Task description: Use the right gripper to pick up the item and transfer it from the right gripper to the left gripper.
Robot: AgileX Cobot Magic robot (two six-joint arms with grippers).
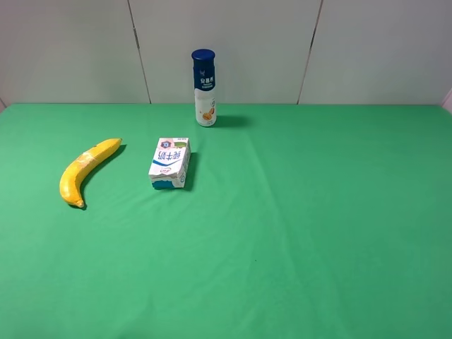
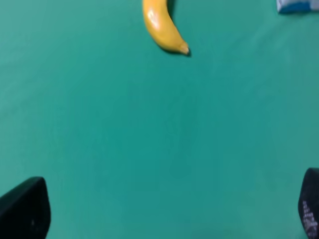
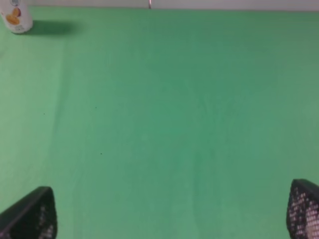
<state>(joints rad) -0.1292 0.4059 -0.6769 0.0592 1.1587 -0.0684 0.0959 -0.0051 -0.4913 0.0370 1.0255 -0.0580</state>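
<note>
The yellow banana [image 1: 86,169] lies flat on the green cloth at the left of the exterior view. Its tip also shows in the left wrist view [image 2: 162,27]. Neither arm shows in the exterior view. My left gripper [image 2: 164,211] is open and empty, with its two black fingertips [image 2: 25,209] wide apart above bare cloth, well short of the banana. My right gripper [image 3: 169,214] is open and empty over bare cloth, with its fingertips [image 3: 32,216] far apart. The banana does not show in the right wrist view.
A white-blue milk carton [image 1: 170,163] lies just right of the banana; its corner shows in the left wrist view [image 2: 298,5]. A tall blue-capped bottle [image 1: 205,88] stands at the back near the wall, and its base shows in the right wrist view [image 3: 15,17].
</note>
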